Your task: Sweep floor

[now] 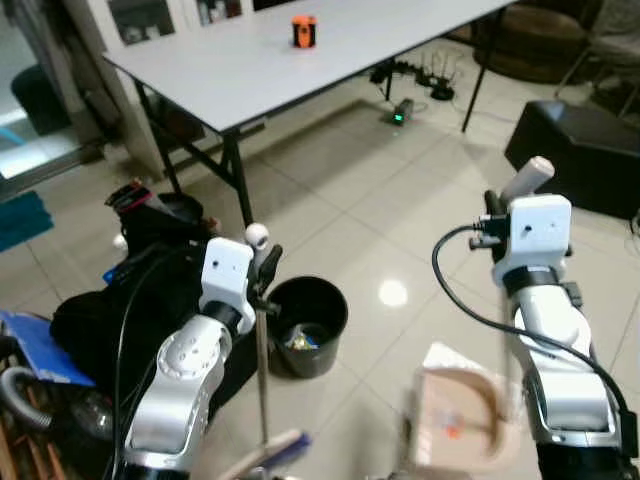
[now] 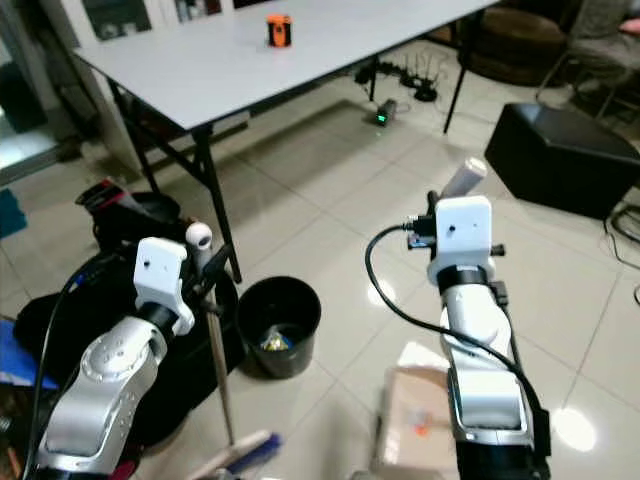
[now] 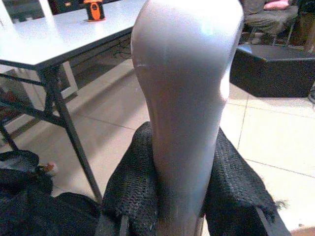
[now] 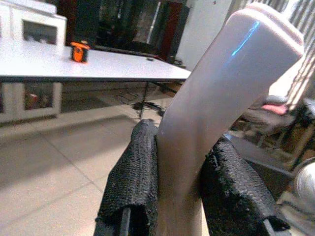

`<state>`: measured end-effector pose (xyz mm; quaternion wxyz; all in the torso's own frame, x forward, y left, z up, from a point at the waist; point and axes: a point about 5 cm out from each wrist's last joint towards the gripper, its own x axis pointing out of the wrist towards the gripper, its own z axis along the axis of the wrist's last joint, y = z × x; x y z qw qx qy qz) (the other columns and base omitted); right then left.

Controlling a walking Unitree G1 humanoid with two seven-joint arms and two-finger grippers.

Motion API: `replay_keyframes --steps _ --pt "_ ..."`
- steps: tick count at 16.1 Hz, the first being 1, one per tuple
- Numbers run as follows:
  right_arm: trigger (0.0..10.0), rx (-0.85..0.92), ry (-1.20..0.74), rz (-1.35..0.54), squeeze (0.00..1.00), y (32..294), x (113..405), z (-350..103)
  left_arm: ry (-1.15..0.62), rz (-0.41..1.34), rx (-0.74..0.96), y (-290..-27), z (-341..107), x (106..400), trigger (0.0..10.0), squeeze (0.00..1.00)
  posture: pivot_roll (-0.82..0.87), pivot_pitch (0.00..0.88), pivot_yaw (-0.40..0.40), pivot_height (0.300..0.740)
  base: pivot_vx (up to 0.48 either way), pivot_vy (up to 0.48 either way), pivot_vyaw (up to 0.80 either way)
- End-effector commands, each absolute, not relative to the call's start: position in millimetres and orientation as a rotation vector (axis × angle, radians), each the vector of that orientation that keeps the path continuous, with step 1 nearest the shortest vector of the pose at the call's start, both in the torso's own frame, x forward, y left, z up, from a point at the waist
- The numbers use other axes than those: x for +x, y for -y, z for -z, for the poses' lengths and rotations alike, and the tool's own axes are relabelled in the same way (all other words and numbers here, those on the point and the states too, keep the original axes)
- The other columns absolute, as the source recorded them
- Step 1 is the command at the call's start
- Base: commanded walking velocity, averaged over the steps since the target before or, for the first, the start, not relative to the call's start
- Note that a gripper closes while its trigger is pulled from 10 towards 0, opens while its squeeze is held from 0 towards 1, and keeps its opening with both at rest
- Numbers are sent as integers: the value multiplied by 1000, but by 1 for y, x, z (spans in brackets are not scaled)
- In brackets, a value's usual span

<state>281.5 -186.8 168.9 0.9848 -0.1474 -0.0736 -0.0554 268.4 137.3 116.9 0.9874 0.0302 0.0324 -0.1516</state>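
Observation:
My left gripper [image 1: 263, 272] is shut on the thin broom handle [image 1: 263, 380], just below its white knob. The stick runs down to a blurred brush head [image 1: 272, 452] near the floor. In the left wrist view the black padded fingers [image 3: 132, 189] clamp the pale handle [image 3: 184, 98]. At chest height my right gripper [image 1: 503, 207] is shut on the grey dustpan handle [image 1: 529, 180]. The beige dustpan [image 1: 458, 410] hangs blurred below it. Its padded fingers [image 4: 134, 182] squeeze that handle [image 4: 216, 98] from both sides.
A black waste bin [image 1: 306, 318] with some rubbish inside stands right of the broom stick. A long grey table [image 1: 250, 70] carries an orange object [image 1: 304, 31]. A black ottoman [image 1: 583, 150] is at the right. Dark bags [image 1: 110, 310] and cables are piled at the left.

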Motion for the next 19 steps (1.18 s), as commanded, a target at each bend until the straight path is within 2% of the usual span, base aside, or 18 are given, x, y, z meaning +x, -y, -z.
replay_keyframes --steps 1,4,9,14,19 --pt "10000 -314 211 101 0 182 279 -185 -19 301 66 -138 -125 272 10000 0 -22 24 40 740 0 0 0" --pt "10000 -308 200 92 0 183 274 -184 47 254 43 -138 -135 280 10000 0 -31 24 40 740 0 0 -800" --pt "10000 -251 180 127 0 185 270 -182 55 265 34 -134 -136 283 10000 0 -34 23 44 740 0 0 -800" --pt "10000 -187 188 60 0 173 275 -184 61 258 77 -135 -134 279 10000 0 -23 25 32 740 0 0 -800" --pt "10000 -161 182 110 0 178 278 -187 94 257 65 -132 -141 284 10000 0 -38 24 39 740 0 0 -800"
